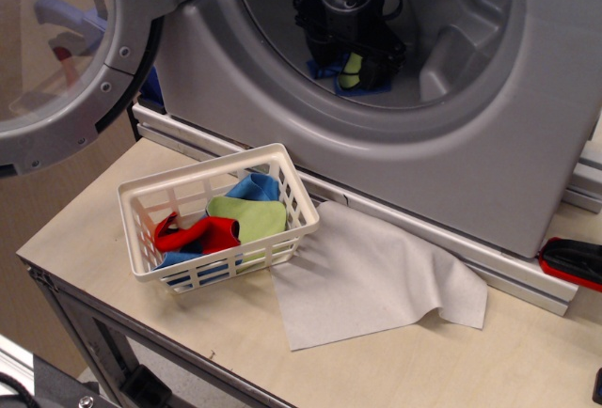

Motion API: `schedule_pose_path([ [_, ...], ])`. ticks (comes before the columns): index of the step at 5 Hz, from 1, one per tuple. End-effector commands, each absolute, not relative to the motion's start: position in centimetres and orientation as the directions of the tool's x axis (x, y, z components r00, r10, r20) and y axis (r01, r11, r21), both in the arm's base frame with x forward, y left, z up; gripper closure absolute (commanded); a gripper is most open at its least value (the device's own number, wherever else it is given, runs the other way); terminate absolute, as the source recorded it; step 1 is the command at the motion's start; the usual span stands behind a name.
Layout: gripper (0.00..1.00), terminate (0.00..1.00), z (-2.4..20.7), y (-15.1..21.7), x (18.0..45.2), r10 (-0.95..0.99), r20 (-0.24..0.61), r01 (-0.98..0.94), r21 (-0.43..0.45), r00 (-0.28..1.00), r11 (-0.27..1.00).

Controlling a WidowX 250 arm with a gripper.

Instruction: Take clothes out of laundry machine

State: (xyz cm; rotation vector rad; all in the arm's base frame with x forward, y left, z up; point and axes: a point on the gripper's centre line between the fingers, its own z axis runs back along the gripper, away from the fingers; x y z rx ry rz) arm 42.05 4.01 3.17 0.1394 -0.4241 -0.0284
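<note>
The black tool (353, 62) hangs down inside the drum mouth, its fingers set either side of a lime-green strip with blue cloth around it; it appears to be clenched on that bundle, though the dark fingers merge with the shadow and the contact itself is hard to read.

Around the tool on every side is the large grey plastic front-loading laundry machine (423, 164), with its round grey-rimmed transparent door (71, 60) swung open well off to the left of the tool. Below the tool, under the machine, lies the pale wooden table (489, 361). On it, below and slightly right of the tool, a large flat pale grey sheet (376, 276) is spread, and below and left sits a small white slatted plastic basket (282, 159) already holding blue, green and red cloth.

The clothes (350, 71) — small blue pieces with a lime-green piece — are at the tool's tips, low in the drum. They look light, soft and limp, so they should drape and may snag or slip free on the drum lip. A pinch taken where the pieces bunch thickest — not a loose edge — seems safest.
</note>
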Motion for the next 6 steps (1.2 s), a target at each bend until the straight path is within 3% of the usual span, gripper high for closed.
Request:
schedule_pose_path([
  [1, 1.0, 0.0, 4.8, 3.8, 41.9, -0.014, 0.444, -0.053, 0.14, 0.896, 0.989],
  [2, 1.0, 0.0, 5.7, 3.7, 41.3, 0.011, 0.398, -0.072, 0.139, 0.917, 0.988],
  [3, 1.0, 0.0, 7.8, 3.3, 40.2, 0.072, 0.321, -0.13, 0.162, 0.944, 0.978],
  [4, 1.0, 0.0, 10.9, 2.7, 38.3, 0.119, 0.302, -0.196, 0.236, 0.946, 0.952],
  [5, 1.0, 0.0, 13.0, 1.8, 35.4, 0.201, 0.269, -0.275, 0.275, 0.942, 0.921],
  [6, 1.0, 0.0, 12.4, 1.4, 31.6, 0.296, 0.236, -0.353, 0.252, 0.926, 0.901],
])
